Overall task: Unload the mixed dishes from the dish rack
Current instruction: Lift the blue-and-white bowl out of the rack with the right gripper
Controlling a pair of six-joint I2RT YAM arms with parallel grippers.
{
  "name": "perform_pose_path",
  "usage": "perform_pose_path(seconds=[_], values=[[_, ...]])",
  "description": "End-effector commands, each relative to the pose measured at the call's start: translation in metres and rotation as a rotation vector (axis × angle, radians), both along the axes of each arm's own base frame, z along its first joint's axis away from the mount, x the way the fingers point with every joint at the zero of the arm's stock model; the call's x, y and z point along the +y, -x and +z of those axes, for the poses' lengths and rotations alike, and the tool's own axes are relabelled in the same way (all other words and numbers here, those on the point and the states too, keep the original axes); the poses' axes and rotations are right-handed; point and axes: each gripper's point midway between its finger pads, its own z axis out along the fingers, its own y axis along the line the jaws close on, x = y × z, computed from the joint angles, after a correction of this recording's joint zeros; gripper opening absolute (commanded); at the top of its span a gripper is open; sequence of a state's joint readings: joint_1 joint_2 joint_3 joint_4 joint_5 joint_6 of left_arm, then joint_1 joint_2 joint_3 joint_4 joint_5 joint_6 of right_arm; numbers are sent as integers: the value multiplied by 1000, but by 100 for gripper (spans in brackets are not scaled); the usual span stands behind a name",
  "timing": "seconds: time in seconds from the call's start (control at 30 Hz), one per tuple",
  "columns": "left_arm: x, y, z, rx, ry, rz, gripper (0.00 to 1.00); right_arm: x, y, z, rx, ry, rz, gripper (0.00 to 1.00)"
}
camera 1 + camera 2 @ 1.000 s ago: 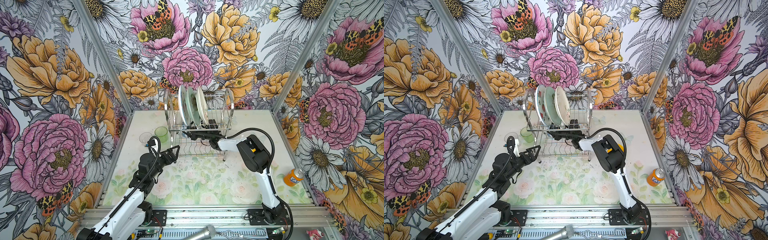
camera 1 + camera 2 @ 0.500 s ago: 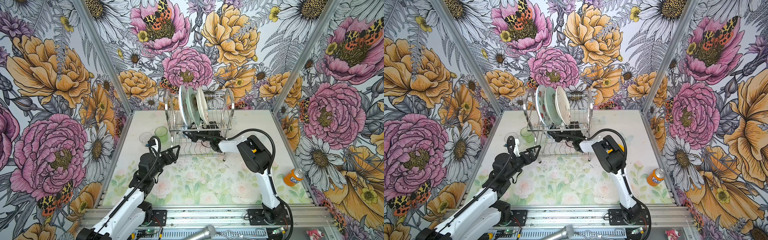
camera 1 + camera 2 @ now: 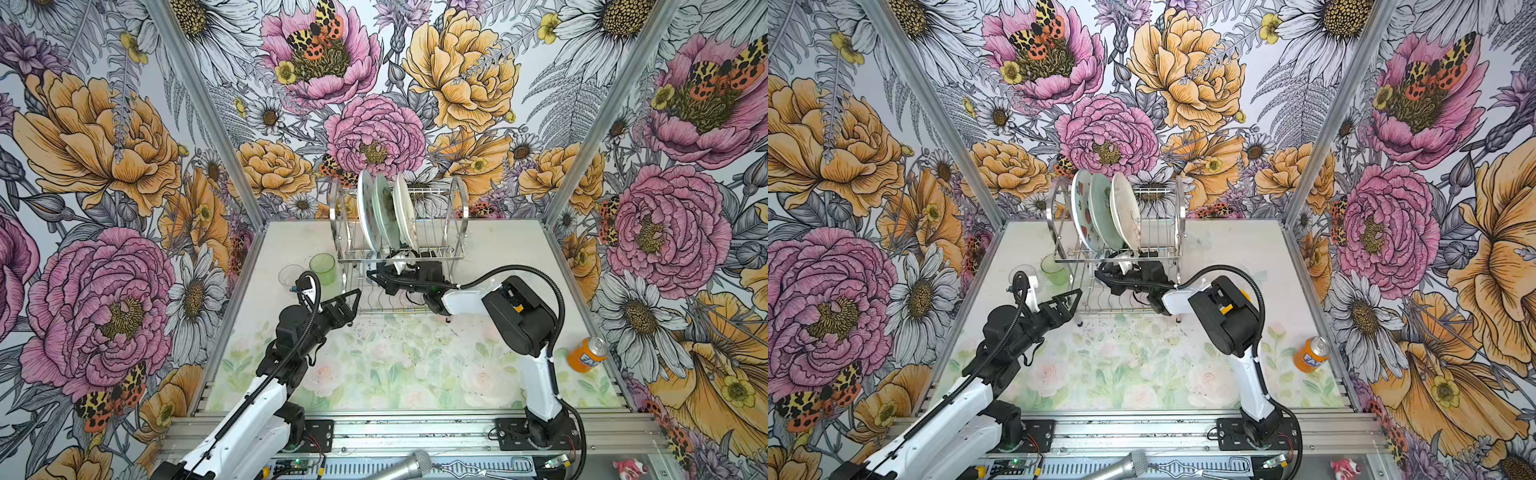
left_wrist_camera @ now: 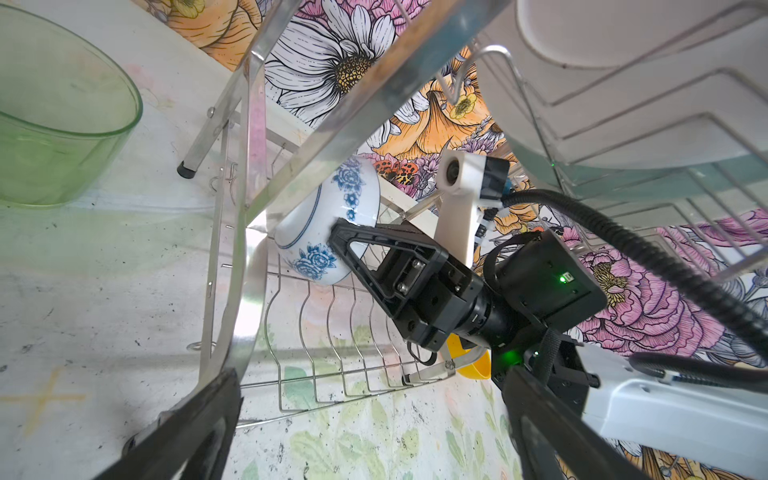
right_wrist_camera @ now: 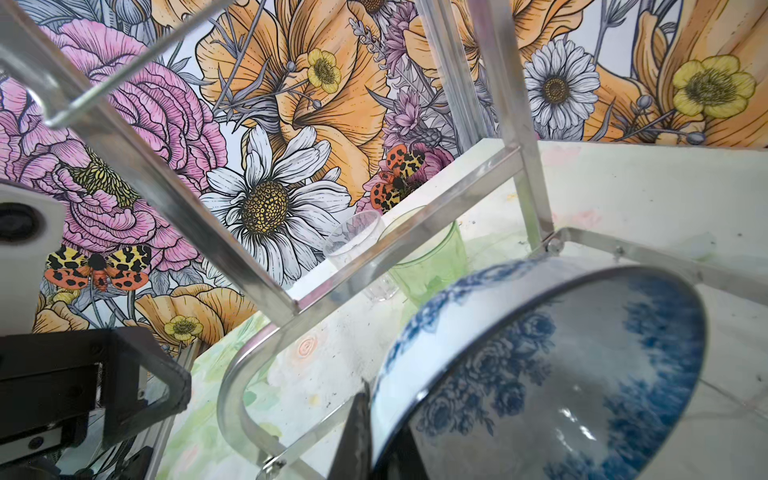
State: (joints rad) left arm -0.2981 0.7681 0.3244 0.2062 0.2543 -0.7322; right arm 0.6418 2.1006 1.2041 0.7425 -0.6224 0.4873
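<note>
Your right pincer (image 4: 341, 232) was clamped on the rim of the blue-and-white bowl (image 4: 328, 220). One finger lay against the outer wall; the other was hidden. The bowl sat tipped on edge inside the lower tier of the rack (image 3: 459, 216), toward its nine o'clock end (twelve = back wall, in a top view). You could not tell whether it was clear of the wires.

Your left pincer (image 3: 351, 305) stood wide and empty, just off the rack's seven o'clock corner.

Done, by my reading: the green tumbler (image 3: 323, 266) and the clear glass (image 3: 291, 274) stood side by side on the table (image 3: 498, 249), at nine o'clock of the rack and outside it. The yellow bowl showed only as a sliver under your right arm, apparently on the table just outside the rack's three o'clock side.

Left for you:
- The gripped bowl was not yet out.
- Three plates (image 3: 386, 216) stood upright in the upper tier.

That made roughly three of seven out. The orange can (image 3: 586, 355), at the table's four o'clock, was not your concern.
</note>
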Motion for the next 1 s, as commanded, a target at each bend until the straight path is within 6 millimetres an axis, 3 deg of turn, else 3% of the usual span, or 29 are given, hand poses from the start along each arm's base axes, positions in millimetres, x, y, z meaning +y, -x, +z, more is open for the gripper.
perform_pose_path(seconds=[0.0, 0.17, 0.97], values=[[-1, 0, 17, -43, -8, 1, 99, 1, 10, 48, -109, -60, 7, 0], [1, 2, 18, -45, -6, 11, 99, -1, 21, 57, -132, -61, 10, 0], [4, 5, 23, -35, 0, 34, 99, -25, 84, 68, -176, 1, -11, 0]])
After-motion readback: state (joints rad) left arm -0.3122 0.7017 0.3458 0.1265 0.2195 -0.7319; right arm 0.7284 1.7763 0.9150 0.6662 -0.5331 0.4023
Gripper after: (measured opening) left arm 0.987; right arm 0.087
